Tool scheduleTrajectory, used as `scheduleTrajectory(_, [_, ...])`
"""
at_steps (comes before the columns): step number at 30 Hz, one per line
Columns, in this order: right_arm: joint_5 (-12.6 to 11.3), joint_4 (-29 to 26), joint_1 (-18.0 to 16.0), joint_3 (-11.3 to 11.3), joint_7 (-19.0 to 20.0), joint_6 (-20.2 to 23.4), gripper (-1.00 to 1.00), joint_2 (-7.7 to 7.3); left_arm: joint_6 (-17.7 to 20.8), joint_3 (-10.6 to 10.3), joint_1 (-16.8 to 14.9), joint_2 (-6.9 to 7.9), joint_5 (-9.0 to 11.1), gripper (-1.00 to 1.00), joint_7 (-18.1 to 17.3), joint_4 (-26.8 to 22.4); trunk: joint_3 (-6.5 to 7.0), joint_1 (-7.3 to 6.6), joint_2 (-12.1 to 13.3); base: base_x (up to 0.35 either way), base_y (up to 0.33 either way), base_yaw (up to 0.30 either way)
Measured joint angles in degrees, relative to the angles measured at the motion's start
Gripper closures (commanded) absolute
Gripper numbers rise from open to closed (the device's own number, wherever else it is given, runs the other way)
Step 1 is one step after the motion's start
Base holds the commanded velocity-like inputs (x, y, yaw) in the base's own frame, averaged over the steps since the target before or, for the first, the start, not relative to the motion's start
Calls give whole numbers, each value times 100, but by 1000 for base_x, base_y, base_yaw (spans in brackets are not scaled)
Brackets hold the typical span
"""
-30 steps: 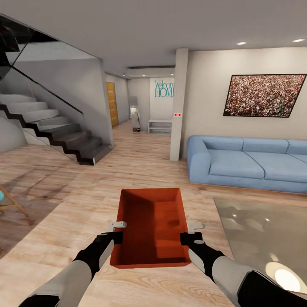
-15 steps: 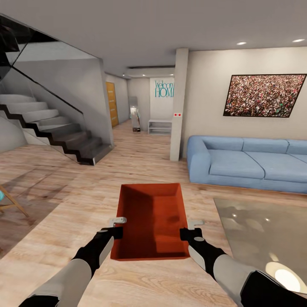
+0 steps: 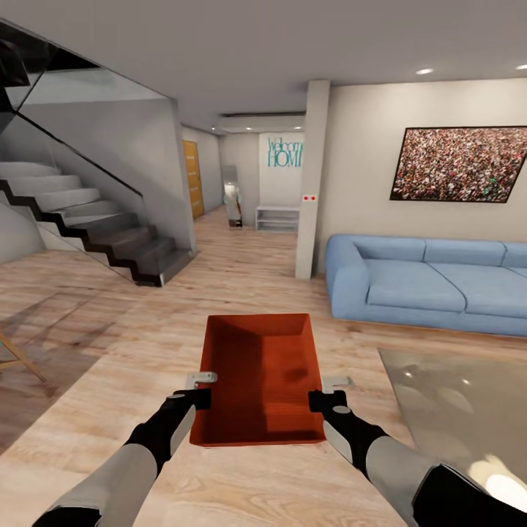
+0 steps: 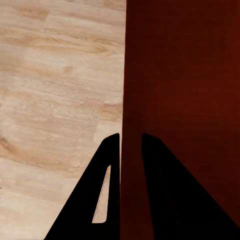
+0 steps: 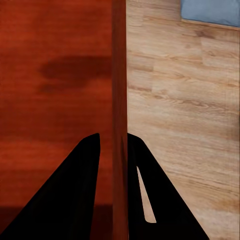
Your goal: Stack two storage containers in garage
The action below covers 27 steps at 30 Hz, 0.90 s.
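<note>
Bin: the orange-red bin (image 3: 260,380) is being carried in front of the robot, above the wood floor (image 3: 241,278) of the living room.
Left pincer (image 3: 203,388): it is clamping the bin's left wall.
Right pincer (image 3: 331,390): it is clamping the right wall, so the bin is staying level.
Way: the hallway (image 3: 241,219) beside the stairs (image 3: 88,219) is probably leading toward the garage.

Head looks ahead; wrists close on container (image 3: 260,380).
</note>
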Motion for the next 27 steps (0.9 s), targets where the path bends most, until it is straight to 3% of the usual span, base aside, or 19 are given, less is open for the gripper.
scheduleTrajectory(1, [5,1,0,-5,0,0,100,1,0,-1,0,1,2,100,0,1,0,0,0,296,170,0])
scheduleTrajectory(2, [-513,-35,-1,494,-12,-14,100,-63,2,14,0,-24,-37,100,7,18,1,0,0,297,171,0])
scheduleTrajectory(3, [-539,-48,0,517,-3,-8,100,-84,6,43,0,-45,-77,100,13,15,0,0,1,297,171,0])
scheduleTrajectory(27, [-544,-32,-1,526,-13,-10,100,-66,4,19,1,-29,-35,100,14,27,0,0,0,307,145,0])
